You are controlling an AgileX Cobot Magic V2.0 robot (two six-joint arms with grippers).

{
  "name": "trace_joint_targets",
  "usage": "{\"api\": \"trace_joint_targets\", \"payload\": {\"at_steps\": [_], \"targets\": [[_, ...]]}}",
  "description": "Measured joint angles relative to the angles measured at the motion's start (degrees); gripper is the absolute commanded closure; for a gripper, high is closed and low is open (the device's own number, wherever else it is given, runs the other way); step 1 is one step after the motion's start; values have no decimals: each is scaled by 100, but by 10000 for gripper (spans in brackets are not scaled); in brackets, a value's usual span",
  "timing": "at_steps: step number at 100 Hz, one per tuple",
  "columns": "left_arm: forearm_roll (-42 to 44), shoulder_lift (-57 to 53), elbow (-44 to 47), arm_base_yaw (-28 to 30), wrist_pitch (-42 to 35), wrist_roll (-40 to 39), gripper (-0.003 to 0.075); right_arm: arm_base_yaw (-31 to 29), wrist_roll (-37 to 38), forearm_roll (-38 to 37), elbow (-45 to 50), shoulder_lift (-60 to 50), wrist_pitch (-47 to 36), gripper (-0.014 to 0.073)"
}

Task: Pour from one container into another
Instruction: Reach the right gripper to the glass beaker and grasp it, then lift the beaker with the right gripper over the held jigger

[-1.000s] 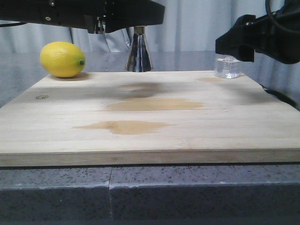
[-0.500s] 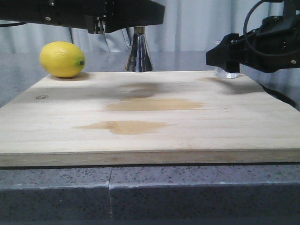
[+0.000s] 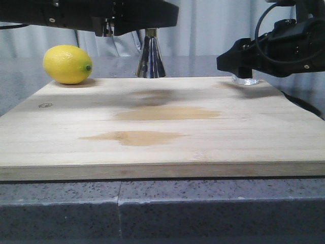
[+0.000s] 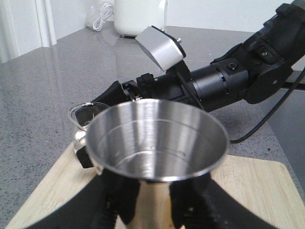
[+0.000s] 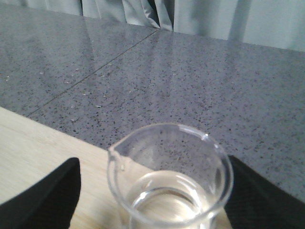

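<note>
Speckled grey stone forms the table (image 3: 61,208) nearest the front camera, with a seam running down its front face. On it lies a pale wooden board (image 3: 162,132) with darker tan patches in the grain. At the board's far left corner sits a yellow lemon (image 3: 67,64). At the far edge, near the middle, stands the steel jigger (image 3: 150,57), held between the black fingers of the left gripper (image 4: 157,200), which are pressed against its sides below the rim; its upper cup looks empty in the left wrist view. At the far right corner the glass beaker (image 5: 170,179) stands on the board, clear liquid inside, its pouring lip visible. The right gripper (image 3: 242,60) has its fingers (image 5: 45,193) spread on either side of the beaker, apart from the glass. Beyond the board, grey stone stretches back to pale pleated curtains (image 3: 213,25).
</note>
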Motion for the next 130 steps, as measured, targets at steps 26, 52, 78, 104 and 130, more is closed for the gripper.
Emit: {"api": "trace_joint_targets", "payload": {"at_steps": [26,52,78,104,130], "targets": [[0,0,0,0,0,0,502,0,0,-212,-11,26,22,193],[0,0,0,0,0,0,502,0,0,-214,-11,26,131,290],[0,0,0,0,0,0,502,0,0,-224,-11,26,154,323],[0,0,0,0,0,0,502,0,0,-283,-11,-650,869,323],[0,0,0,0,0,0,502,334,369,-632,-205,-1694,1776,323]]}}
